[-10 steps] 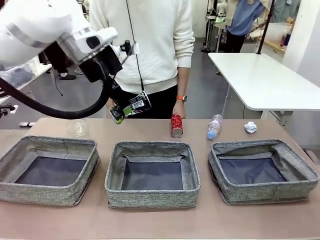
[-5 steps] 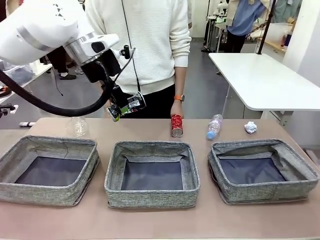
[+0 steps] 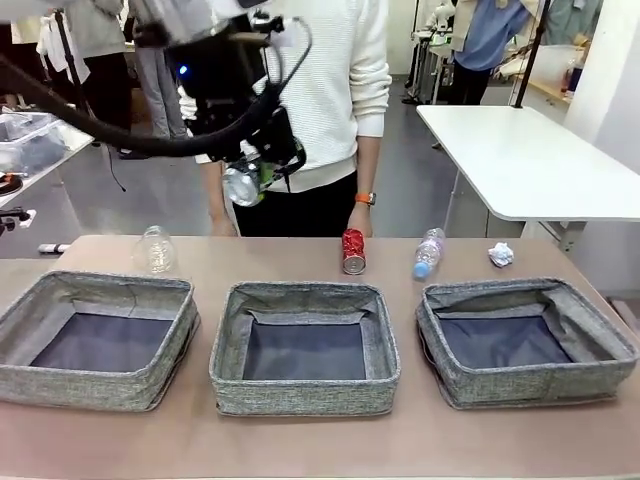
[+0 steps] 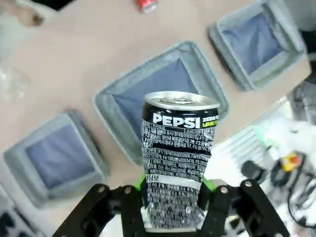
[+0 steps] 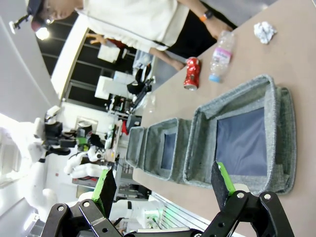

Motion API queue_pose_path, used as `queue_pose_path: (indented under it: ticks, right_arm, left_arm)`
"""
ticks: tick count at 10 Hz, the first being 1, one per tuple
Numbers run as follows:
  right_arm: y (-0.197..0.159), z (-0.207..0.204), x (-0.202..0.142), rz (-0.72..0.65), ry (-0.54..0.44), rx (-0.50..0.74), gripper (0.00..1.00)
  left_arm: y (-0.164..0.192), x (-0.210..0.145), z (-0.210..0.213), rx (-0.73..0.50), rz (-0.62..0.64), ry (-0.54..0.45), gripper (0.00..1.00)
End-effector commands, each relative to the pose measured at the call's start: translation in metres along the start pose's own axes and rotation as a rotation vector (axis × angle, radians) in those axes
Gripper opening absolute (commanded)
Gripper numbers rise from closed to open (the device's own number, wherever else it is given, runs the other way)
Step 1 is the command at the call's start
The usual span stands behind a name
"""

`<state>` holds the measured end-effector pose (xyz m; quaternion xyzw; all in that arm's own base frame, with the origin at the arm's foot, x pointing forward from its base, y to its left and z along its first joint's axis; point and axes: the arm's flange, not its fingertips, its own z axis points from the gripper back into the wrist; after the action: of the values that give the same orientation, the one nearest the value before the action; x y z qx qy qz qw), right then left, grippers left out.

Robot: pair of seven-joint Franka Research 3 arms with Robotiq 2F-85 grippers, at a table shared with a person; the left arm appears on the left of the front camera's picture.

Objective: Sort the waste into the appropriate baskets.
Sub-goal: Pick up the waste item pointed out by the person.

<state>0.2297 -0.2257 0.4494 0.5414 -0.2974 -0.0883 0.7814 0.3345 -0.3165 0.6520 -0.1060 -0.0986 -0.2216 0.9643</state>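
Front view, item by item:

- Left gripper (image 3: 258, 168): raised well above the table (image 3: 300, 445), in front of the person's white sweater. Jaws clamped on the crushed black-silver Pepsi can (image 3: 243, 185), which tilts with its silver end toward the camera.
- Left wrist view, same grip: left gripper (image 4: 174, 200) holds the Pepsi can (image 4: 177, 148) by its dented lower body, green pads pressed on either side. The top end points away, seen against the middle basket (image 4: 111, 106) far below.
- Right gripper (image 5: 163, 186), right wrist view: fingers spread wide apart, nothing between them, raised off to the side of the right basket (image 5: 276, 148).
- Baskets, three in a row on the near half of the table: left basket (image 3: 100, 385), middle basket (image 3: 300, 395), right basket (image 3: 530, 385). All show bare dark bases.
- Clear crumpled plastic container (image 3: 155, 250): on the table behind the left basket.
- Red soda can (image 3: 353, 250): lying on its side behind the middle basket, just below the person's hand (image 3: 357, 218); contact cannot be told.
- Clear plastic bottle with blue cap (image 3: 428, 253): lying behind the right basket.
- White paper ball (image 3: 501, 254): near the bottle, toward the table's right edge.
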Motion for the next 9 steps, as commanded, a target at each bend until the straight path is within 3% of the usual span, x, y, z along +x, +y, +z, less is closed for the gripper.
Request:
queue_pose_path:
  ticks: [1,5,9]
  right_arm:
    - [0.0,-0.001,0.003,0.024,-0.013,0.018,1.0]
    - [0.0,-0.001,0.003,0.024,-0.013,0.018,1.0]
    - [0.0,-0.001,0.003,0.024,-0.013,0.018,1.0]
  left_arm:
    - [-0.035,0.011,0.022,0.029,0.121,0.014,0.26]
    - [-0.077,0.006,0.116,0.015,0.05,-0.017,0.26]
    - [-0.083,-0.003,0.171,-0.024,0.062,-0.063,0.26]
